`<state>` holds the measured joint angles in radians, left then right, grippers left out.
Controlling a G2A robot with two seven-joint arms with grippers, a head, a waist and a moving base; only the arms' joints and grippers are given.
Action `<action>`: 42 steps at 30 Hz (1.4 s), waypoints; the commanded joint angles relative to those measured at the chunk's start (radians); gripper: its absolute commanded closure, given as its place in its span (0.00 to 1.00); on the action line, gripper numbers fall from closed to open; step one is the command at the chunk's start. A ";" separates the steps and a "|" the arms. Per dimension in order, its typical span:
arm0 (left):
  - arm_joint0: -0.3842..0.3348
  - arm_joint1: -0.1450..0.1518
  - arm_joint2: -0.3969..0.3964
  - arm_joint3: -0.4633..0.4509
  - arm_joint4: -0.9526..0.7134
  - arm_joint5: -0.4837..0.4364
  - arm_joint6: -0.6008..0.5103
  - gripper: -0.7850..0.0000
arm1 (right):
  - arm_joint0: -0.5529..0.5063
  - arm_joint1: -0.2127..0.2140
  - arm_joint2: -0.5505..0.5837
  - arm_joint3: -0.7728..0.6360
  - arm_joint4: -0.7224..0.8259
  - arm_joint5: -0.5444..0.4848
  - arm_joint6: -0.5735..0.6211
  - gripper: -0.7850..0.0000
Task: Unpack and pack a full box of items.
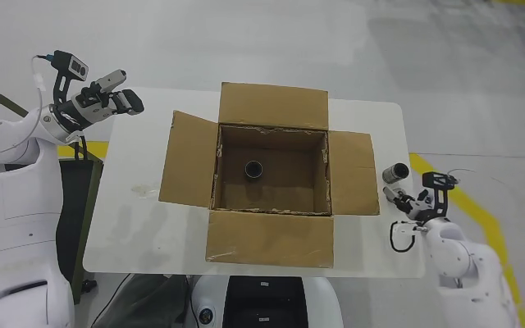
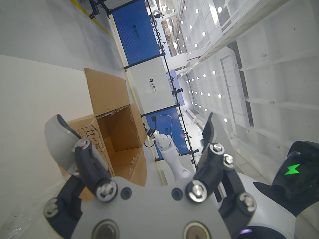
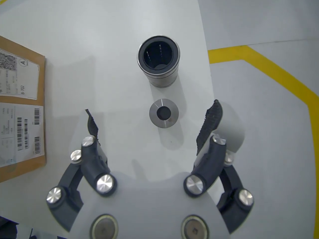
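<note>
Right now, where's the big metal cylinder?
Top view: the metal cylinder sits on the table's right side, beside the box's right flap; the small bushing sits between it and the right gripper.

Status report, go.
Left gripper open, empty, by the far left table corner. Right gripper open around the flanged bushing, bearing just beyond. Box open, one cylinder inside. Nothing blocking the box.

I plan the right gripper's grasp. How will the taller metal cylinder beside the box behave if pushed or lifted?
The cylinder looks like metal, so probably rigid and heavy for its size. Its smooth, shiny wall may slip. It seems to stand on end; a high push could tip it, and it would roll.
</note>
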<state>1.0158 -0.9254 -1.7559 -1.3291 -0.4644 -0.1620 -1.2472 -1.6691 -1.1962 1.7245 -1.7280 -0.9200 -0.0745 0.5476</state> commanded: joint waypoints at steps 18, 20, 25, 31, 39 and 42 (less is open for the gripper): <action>0.000 0.000 0.000 0.000 0.000 0.000 0.000 0.00 | 0.083 0.004 -0.051 0.118 -0.023 -0.002 0.005 0.02; 0.000 0.000 0.000 0.000 0.000 0.000 0.000 0.00 | 0.085 0.004 -0.052 0.123 -0.026 0.001 0.005 0.04; 0.000 0.000 0.000 0.000 0.000 0.000 0.000 0.00 | 0.085 0.005 -0.058 0.131 -0.027 0.003 0.002 0.11; 0.000 0.000 0.000 0.000 0.000 0.000 0.000 0.00 | 0.086 0.006 -0.069 0.130 -0.037 0.015 0.000 0.30; 0.000 0.000 0.000 0.000 0.000 0.000 0.000 0.00 | 0.086 0.006 -0.081 0.127 -0.064 0.043 0.005 0.43; 0.000 0.000 0.000 0.000 0.000 0.000 0.000 0.00 | 0.091 0.006 -0.088 0.128 -0.067 0.049 0.005 0.49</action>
<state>1.0158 -0.9254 -1.7559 -1.3291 -0.4644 -0.1620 -1.2472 -1.5796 -1.1899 1.6379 -1.5999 -0.9852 -0.0273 0.5526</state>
